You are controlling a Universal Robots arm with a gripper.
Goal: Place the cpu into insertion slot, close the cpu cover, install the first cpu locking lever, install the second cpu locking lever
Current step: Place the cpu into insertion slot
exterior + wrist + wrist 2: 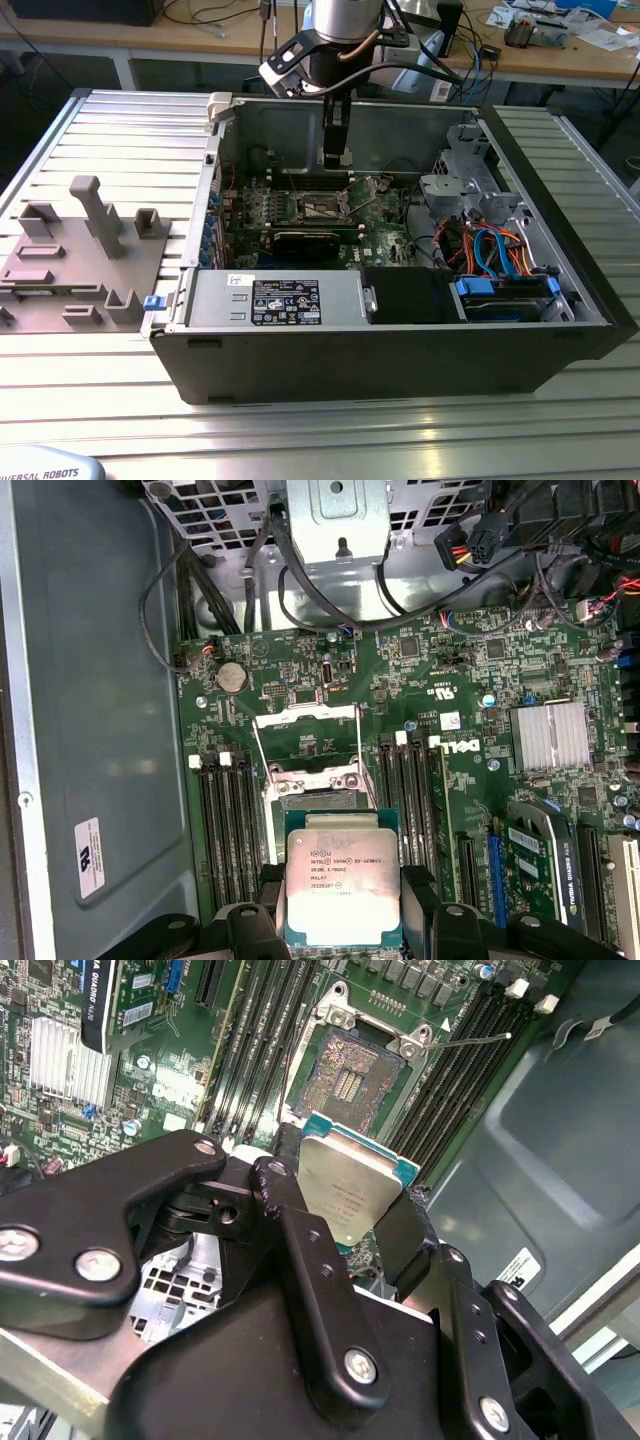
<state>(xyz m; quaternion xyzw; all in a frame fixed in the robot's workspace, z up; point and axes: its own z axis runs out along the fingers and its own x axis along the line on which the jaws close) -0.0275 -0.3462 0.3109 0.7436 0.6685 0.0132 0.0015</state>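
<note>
Cpu [343,885] is clamped by its edges btwn the fingers of the gripper [345,1200] and held over the green board [440,680] inside the pc case [400,350]. It is kept near the insertion slot [345,1080] but apart from it. In the first wrist view, the cpu cover [300,716] is seen flipped up off the slot.

First wrist view: cpu [342,888] hides most of the insertion slot [320,802].

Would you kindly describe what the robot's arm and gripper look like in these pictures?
The arm ends in a silvery-grey cylindrical wrist. Black cables loop around it, and a small black-and-white module is mounted at its side. The gripper is matte black; in the second wrist view its jointed link bars are pinned with silvery screws.
</note>
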